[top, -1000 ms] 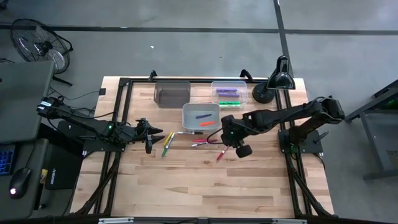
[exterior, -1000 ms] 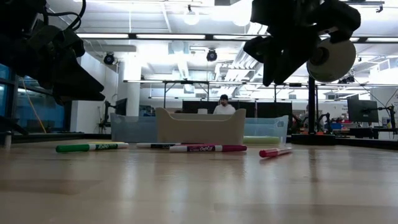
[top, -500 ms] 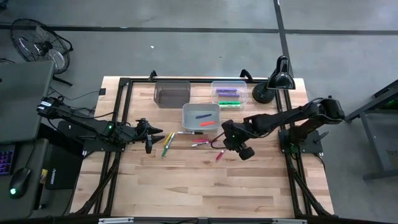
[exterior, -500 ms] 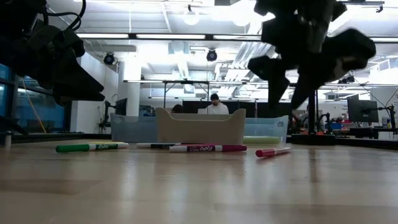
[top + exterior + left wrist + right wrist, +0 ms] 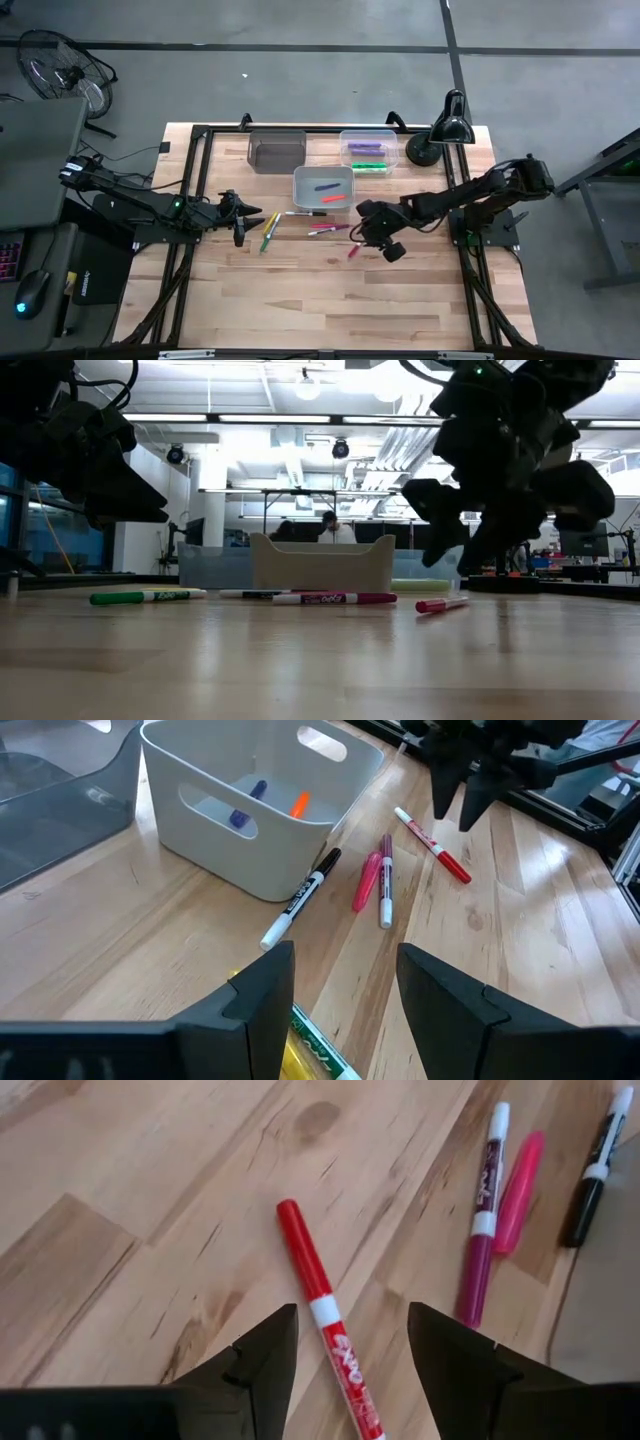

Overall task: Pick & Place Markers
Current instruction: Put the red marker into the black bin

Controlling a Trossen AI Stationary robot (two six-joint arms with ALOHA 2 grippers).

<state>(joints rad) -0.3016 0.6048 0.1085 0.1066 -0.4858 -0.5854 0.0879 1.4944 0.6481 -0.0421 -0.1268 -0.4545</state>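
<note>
On table [image 5: 300, 300], right gripper [image 5: 345, 1345] spread above one red marker [image 5: 318, 1305], left gripper [image 5: 340, 985] spread, empty.

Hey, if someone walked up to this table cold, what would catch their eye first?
Probably the right gripper, open and poised over a red marker lying on the bare wood. Then the loose scatter of markers beside the white bin, which already holds a blue and an orange one. The left gripper waits near the green and yellow markers.

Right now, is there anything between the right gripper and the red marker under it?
Nothing visible. The right gripper hangs open over the red marker, which lies alone on bare wood between its fingers. The purple marker and pink marker lie off to one side.
</note>
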